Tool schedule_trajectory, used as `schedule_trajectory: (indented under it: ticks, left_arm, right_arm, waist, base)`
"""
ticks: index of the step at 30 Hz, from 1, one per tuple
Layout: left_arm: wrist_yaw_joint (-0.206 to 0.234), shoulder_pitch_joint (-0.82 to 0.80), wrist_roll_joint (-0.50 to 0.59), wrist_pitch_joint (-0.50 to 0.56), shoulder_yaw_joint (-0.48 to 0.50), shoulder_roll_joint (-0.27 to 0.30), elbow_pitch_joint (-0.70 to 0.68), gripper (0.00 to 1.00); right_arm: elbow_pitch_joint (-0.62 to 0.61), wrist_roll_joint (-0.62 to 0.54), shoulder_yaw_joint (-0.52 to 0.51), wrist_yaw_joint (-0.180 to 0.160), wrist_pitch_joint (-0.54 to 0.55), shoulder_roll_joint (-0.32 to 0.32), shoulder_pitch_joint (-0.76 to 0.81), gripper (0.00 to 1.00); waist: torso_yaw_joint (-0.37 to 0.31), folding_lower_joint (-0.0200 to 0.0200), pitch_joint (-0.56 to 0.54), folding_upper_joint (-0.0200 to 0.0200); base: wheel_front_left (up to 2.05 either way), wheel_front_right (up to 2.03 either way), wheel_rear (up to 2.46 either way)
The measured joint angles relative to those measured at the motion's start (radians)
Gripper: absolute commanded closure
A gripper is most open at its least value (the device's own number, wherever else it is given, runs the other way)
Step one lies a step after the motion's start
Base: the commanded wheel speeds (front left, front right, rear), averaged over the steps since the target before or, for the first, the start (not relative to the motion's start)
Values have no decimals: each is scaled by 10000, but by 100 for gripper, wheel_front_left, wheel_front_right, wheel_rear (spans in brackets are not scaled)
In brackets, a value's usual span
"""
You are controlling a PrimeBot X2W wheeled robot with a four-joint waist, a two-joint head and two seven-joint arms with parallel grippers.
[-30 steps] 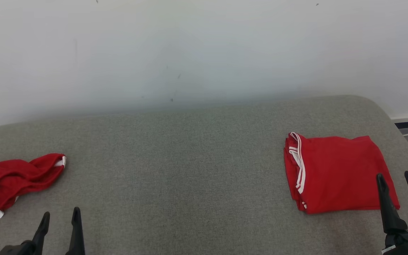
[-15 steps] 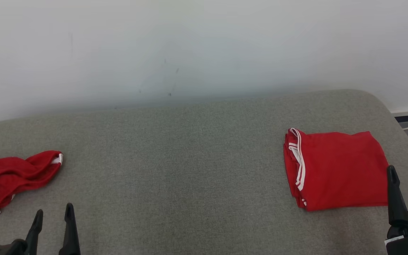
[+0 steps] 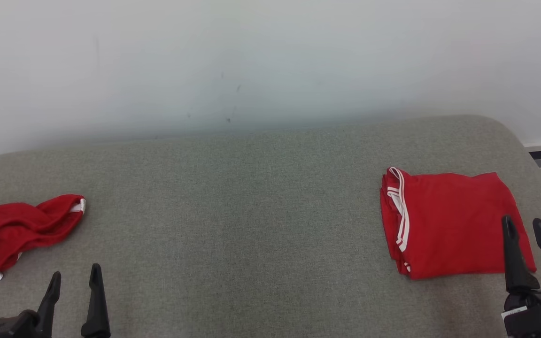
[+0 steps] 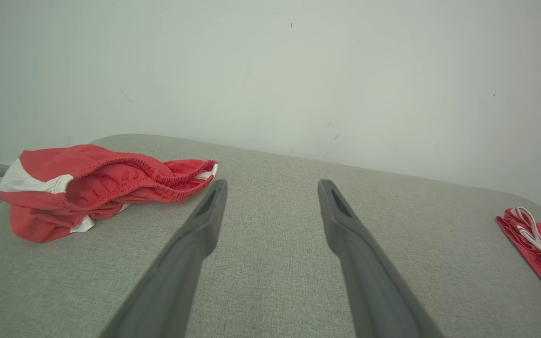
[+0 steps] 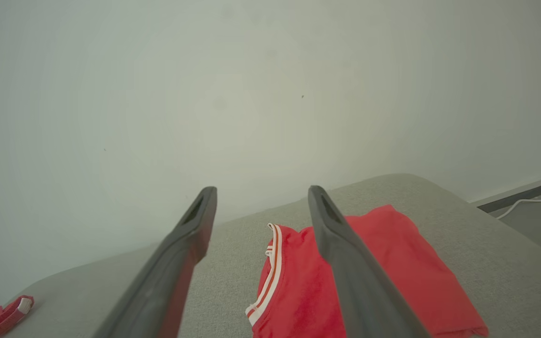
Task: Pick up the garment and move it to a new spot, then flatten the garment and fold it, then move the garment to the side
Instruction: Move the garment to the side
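1. Crumpled red shorts (image 3: 17,230): these lie bunched at the far left end of the grey padded bench (image 3: 251,211), partly past the left border of the head view. The left wrist view shows a gathered elastic waistband (image 4: 129,170) on top and white trim (image 4: 33,180) at the hems.
2. Handling, as judged: the shorts look light, limp and unlikely to slip on the woven cover. Lifted at a single point, the cloth will sag and trail.
3. Recommended hold: take the waistband, the thickest and firmest line. One pinch near each end should let the shorts hang open for flattening. A pinch into the middle of the heap could take several layers at once.
4. Left gripper (image 3: 75,271): the fingers are spread wide with nothing between them. It is poised over the bench just right of the shorts, clear of them.
5. The stretch of bench between the two garments is a plausible new spot for laying out.
6. Folded red garment (image 3: 453,225): this is a flat rectangle with its white-striped edge facing left, near the right end of the bench. It appears finished.
7. Right gripper (image 3: 523,220): the fingers are spread wide and empty, over the folded garment's near right corner. Contact cannot be confirmed.
8. Stage, as judged: pick-up of the shorts is not yet begun.
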Motion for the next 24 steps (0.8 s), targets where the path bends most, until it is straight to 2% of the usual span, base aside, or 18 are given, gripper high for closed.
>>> schedule_trajectory:
  ticks: [5, 9, 15, 24]
  left_arm:
    - [0, -67, -23, 86, 8, -13, 2, 0]
    - [0, -151, -35, 92, -13, -29, 17, 0]
    - [-2, -406, 56, 188, -178, -17, 163, 0]
    - [-2, -367, 52, 188, -75, 12, 226, 0]
  right_arm:
    - [198, 31, -71, 132, 0, 102, -291, 0]
    - [512, -192, 265, 186, 2, 96, -425, 0]
    - [805, -1841, 1058, -86, 98, -441, -485, 0]
    - [780, -1887, 1170, -171, 90, -334, -785, 0]
  waist:
    - [41, 0, 18, 0]
    - [86, 0, 33, 0]
    - [236, -1, 8, 0]
    - [252, -1, -77, -1]
  base:
    - [0, 0, 0]
    - [0, 0, 0]
    - [0, 0, 0]
    - [0, 0, 0]
